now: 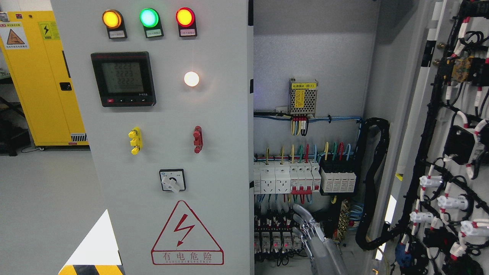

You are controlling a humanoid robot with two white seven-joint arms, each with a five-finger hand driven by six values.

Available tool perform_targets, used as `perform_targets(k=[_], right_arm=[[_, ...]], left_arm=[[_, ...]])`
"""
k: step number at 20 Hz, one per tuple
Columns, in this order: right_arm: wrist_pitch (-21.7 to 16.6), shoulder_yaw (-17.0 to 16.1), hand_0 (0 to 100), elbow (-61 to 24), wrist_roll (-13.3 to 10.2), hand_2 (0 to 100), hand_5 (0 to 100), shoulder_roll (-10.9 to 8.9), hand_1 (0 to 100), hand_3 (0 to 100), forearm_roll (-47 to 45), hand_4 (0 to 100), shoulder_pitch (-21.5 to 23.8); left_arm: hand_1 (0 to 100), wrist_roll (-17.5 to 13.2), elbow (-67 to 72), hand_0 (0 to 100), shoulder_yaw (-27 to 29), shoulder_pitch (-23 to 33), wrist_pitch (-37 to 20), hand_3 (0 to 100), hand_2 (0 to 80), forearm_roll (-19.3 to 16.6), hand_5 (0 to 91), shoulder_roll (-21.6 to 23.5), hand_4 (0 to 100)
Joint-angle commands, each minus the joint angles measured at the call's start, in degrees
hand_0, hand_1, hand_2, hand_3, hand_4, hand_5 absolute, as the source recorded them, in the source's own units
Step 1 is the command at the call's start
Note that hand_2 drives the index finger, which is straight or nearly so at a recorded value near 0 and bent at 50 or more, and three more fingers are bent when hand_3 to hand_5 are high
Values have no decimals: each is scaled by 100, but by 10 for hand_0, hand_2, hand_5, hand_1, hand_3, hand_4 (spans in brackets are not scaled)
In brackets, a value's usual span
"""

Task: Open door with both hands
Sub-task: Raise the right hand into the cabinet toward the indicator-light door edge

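room: industrial floor, yellow safety cabinet (42, 76) at back left, grey floor below it.
cabinet: grey electrical cabinet with two doors; left door (168, 152) shut, facing me; right door (450, 152) already swung wide, its wired inner face showing at the right edge.
interior: open bay between the doors shows a power supply module (303, 97), a row of breakers (303, 177) and a black cable conduit (376, 183).
robot hand: one robot hand (305, 227) low in the open bay, in front of the lower terminals; arm comes up from the bottom edge right of middle, so I call it my right. Fingers look loosely extended, holding nothing, touching no door.
other hand: left not visible.
task state: judged half done; right door open, left door still to open.
how to do it well: I'd pull the hand clear of the wiring first, then catch the left door's free edge beside the bay and swing it outward, keeping off the switches.
counts: three top indicator lamps (amber, green, red), one white lamp, one digital meter, two handle-like knobs (yellow, red), one rotary selector, one hazard triangle.
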Motion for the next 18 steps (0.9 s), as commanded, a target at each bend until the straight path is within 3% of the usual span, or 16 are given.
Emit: perform_targets(k=[1, 4, 8, 14, 18], right_arm=[[119, -336, 215, 808, 9, 0, 0, 136, 62, 0, -17, 0, -774], [356, -337, 215, 1142, 35, 0, 0, 136, 62, 0, -43, 0, -1046], [357, -407, 215, 1582, 62, 0, 0, 153, 62, 0, -43, 0, -1503], [374, -398, 215, 1715, 88, 0, 0, 294, 62, 0, -69, 0, -1794], [575, -337, 215, 1750, 79, 0, 0, 294, 62, 0, -667, 0, -1952]], left_arm=[[155, 8, 1, 348, -6, 0, -2, 0, 0, -4, 0, 4, 0], [156, 8, 1, 349, -6, 0, -2, 0, 0, -4, 0, 4, 0], [156, 8, 1, 350, 3, 0, -2, 0, 0, -4, 0, 13, 0], [156, 17, 1, 352, 3, 0, -2, 0, 0, -4, 0, 13, 0], [156, -1, 1, 353, 3, 0, -2, 0, 0, -4, 0, 13, 0]])
